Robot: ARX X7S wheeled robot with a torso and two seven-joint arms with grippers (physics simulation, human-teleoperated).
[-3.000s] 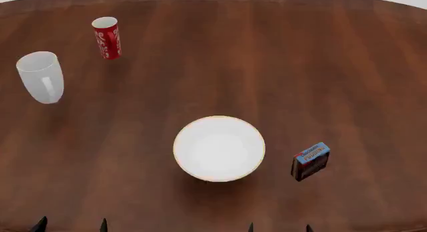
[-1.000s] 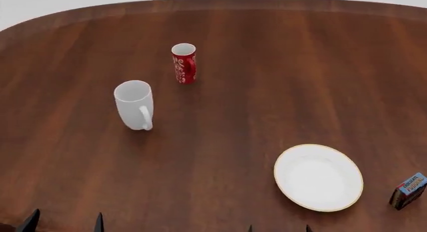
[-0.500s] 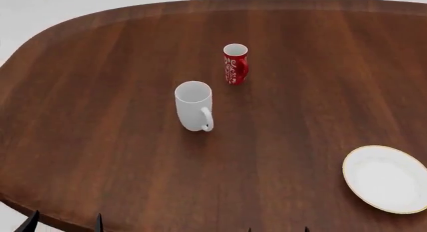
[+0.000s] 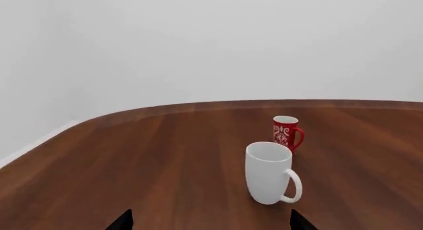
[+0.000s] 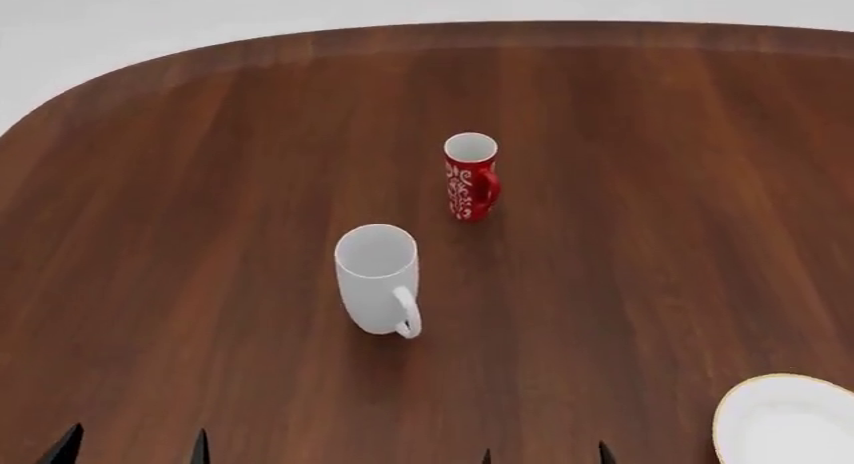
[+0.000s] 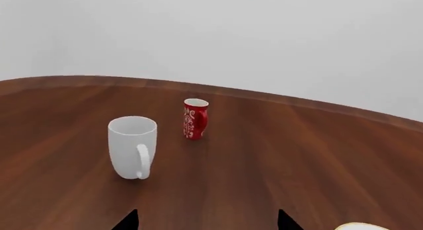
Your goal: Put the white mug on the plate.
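Observation:
The white mug (image 5: 378, 278) stands upright near the middle of the table, handle toward me; it also shows as the white mug (image 4: 268, 172) and the white mug (image 6: 132, 147). Only an arc of the plate (image 5: 790, 421) shows at the head view's lower right corner, and a sliver of the plate (image 6: 360, 226) in the right wrist view. My left gripper (image 5: 131, 448) and right gripper (image 5: 545, 453) hang at the near edge, short of the mug, both open and empty, with only the dark fingertips (image 4: 122, 221) in view.
A slim red mug (image 5: 470, 177) with white swirls stands just behind and right of the white mug. The dark wooden table (image 5: 200, 184) curves away at its far left edge, with pale floor beyond.
The head view has kept panning left and tilted: the mugs now sit lower and near centre, and the plate has slid to the lower right corner. The small box has left the view.

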